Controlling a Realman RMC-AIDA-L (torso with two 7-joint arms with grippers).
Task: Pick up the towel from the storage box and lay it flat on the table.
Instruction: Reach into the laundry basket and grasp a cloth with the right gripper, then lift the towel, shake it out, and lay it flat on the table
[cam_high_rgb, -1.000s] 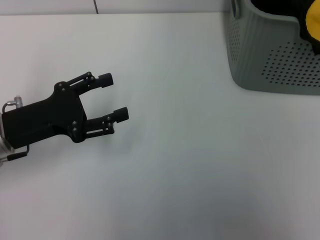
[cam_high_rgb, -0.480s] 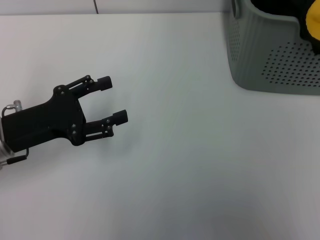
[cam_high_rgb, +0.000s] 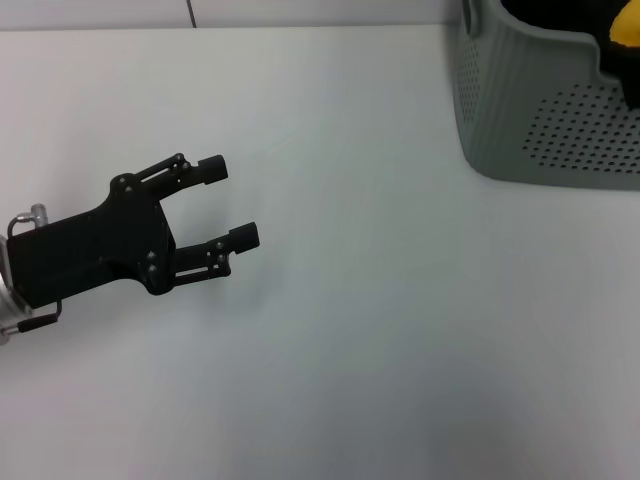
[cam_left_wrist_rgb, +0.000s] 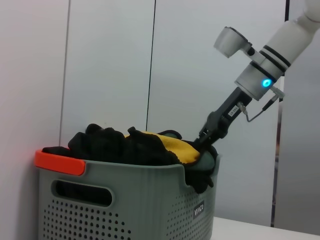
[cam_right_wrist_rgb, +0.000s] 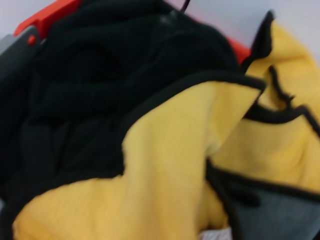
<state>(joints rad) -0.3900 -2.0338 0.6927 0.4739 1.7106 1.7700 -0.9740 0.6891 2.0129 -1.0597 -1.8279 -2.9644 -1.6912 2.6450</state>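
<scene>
The yellow towel (cam_right_wrist_rgb: 170, 165) with its black border fills the right wrist view, its grey reverse showing at one corner. It lies crumpled in the grey-green storage box (cam_left_wrist_rgb: 135, 205). In the head view only a yellow sliver of towel (cam_high_rgb: 626, 30) shows above the storage box (cam_high_rgb: 540, 110) at the far right. My right gripper (cam_left_wrist_rgb: 204, 143) reaches down into the towel (cam_left_wrist_rgb: 172, 147) at the box's rim, with its tip buried in cloth. My left gripper (cam_high_rgb: 230, 201) hovers open and empty over the white table (cam_high_rgb: 400, 330) at the left, far from the box.
A black cloth (cam_left_wrist_rgb: 100, 142) is heaped in the box beside the towel and also shows in the right wrist view as a black cloth (cam_right_wrist_rgb: 100, 75). The box has an orange-red handle (cam_left_wrist_rgb: 59, 161). A pale wall stands behind the box.
The yellow patch above the box rim in the head view has shrunk and shifted upward. My left gripper has stayed in place, still open.
</scene>
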